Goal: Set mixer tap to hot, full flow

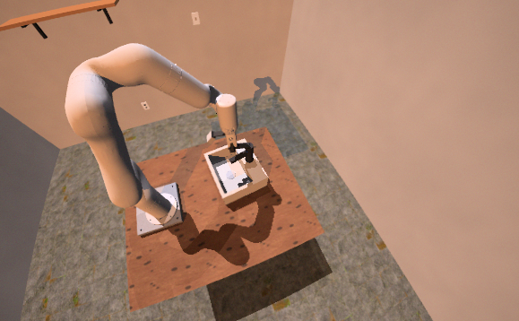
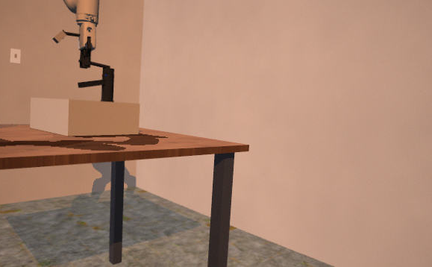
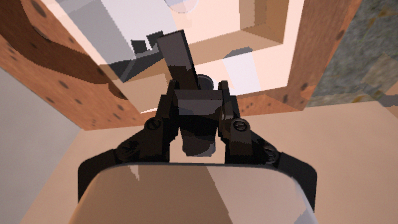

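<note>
Pinching the lever (image 2: 98, 65) near its free end, gripper (image 2: 85, 63) hangs straight down for leverage | lever juts from tap (image 2: 107, 85) top, slightly raised above spout (image 2: 89, 83) | tap stands at basin (image 2: 84, 116) rear on counter (image 2: 187, 147) | red dot unseen; blue dot (image 2: 105, 75) unseen too.

Tan walls (image 2: 295, 93) and mottled stone floor (image 1: 368, 278) surround a dark-legged wooden table (image 2: 187, 147); a shelf (image 1: 56, 13) hangs above.
</note>
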